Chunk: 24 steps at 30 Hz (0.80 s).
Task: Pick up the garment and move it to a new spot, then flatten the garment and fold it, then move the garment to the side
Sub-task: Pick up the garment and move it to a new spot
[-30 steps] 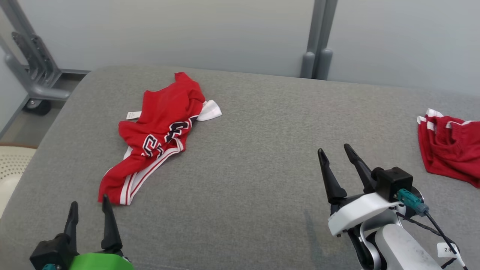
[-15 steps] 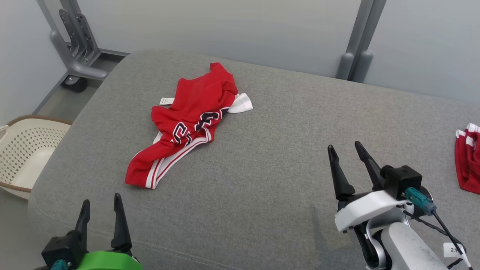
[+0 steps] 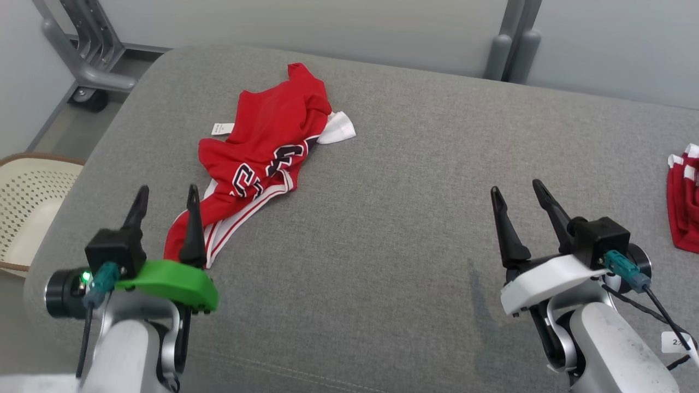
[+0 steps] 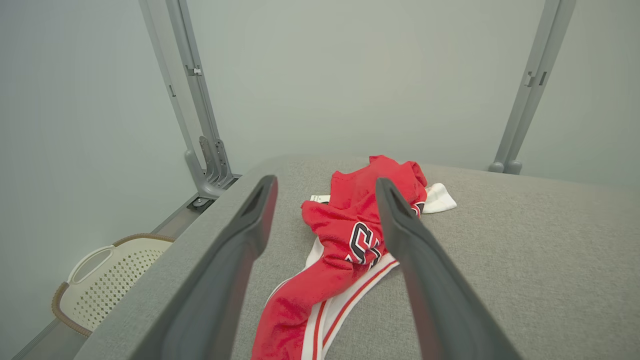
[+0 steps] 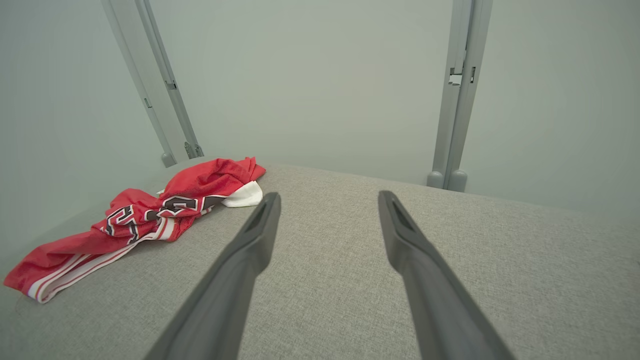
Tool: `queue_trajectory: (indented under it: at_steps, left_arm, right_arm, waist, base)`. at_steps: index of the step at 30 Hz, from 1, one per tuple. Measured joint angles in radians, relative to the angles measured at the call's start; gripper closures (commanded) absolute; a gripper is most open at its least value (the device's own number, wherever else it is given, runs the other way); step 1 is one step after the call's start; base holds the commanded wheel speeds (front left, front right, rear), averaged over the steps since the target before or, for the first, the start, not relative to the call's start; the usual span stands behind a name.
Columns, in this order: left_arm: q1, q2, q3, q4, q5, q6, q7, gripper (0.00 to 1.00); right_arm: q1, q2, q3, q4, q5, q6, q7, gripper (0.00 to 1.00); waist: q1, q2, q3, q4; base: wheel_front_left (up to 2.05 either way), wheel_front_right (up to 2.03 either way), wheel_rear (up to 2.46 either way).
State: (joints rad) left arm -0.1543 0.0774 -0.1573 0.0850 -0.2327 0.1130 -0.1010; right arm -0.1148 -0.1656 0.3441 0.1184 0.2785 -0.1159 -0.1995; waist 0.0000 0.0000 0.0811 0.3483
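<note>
Head view: my left gripper [image 3: 167, 190] and right gripper [image 3: 515, 186] both spread, empty, red jersey [image 3: 262, 136] looks limp and light, I'd pinch the striped hem [image 3: 218, 239] nearest left.

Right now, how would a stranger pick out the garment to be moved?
On the grey pad, look far left, just beyond the left pincer. The jersey lies crumpled there, red with dark lettering and a white tag; the other red garment sits at the right edge.
</note>
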Motion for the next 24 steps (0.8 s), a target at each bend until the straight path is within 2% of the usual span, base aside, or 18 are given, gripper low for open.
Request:
queue_trajectory:
  at_steps: [12,24]
  left_arm:
    - [-0.341,0.01,-0.007,0.28,0.014,-0.016,0.212,0.0]
    - [-0.5,0.035,0.018,0.453,0.007,-0.017,0.322,0.0]
  right_arm:
    - [-0.091,-0.022,0.039,-0.068,-0.044,0.005,0.069,0.0]
    - [-0.165,-0.057,0.028,-0.151,-0.075,0.006,0.115,0.0]
  waist:
    - [0.0,0.0,0.104,-0.06]
    - [0.0001,0.0,0.237,-0.142]
  base:
    - [0.0,0.0,0.0]
    - [0.0,0.0,0.0]
